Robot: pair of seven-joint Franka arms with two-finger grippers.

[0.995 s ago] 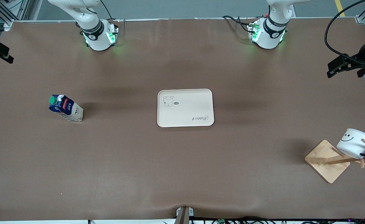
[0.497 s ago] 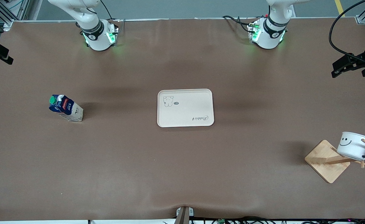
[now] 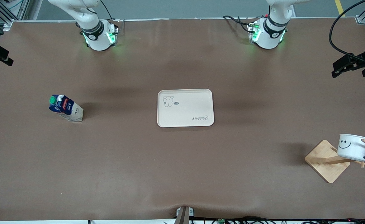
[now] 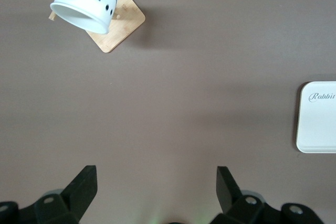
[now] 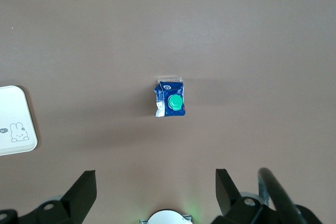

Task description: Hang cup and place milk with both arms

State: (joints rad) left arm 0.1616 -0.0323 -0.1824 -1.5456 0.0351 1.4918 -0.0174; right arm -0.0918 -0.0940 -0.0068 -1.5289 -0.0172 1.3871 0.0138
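The white cup (image 3: 353, 147) with a smiley face hangs by its black handle on a peg of the wooden rack (image 3: 327, 161), nearer the front camera at the left arm's end of the table. It also shows in the left wrist view (image 4: 86, 1). The milk (image 3: 65, 108) stands on the table toward the right arm's end, and its green cap shows in the right wrist view (image 5: 170, 99). My left gripper (image 3: 338, 69) is open and empty, high over the table's edge, apart from the cup. My right gripper (image 3: 2, 56) is open and empty, high over the other table edge.
A cream tray (image 3: 185, 107) with a rabbit drawing lies at the table's middle; its edge shows in the left wrist view (image 4: 317, 116) and the right wrist view (image 5: 16, 124). The rack's square wooden base (image 4: 118, 24) rests on the brown table.
The cup has swung on its peg from tilted to hanging more upright. My left gripper has barely moved. The right gripper has stayed in place.
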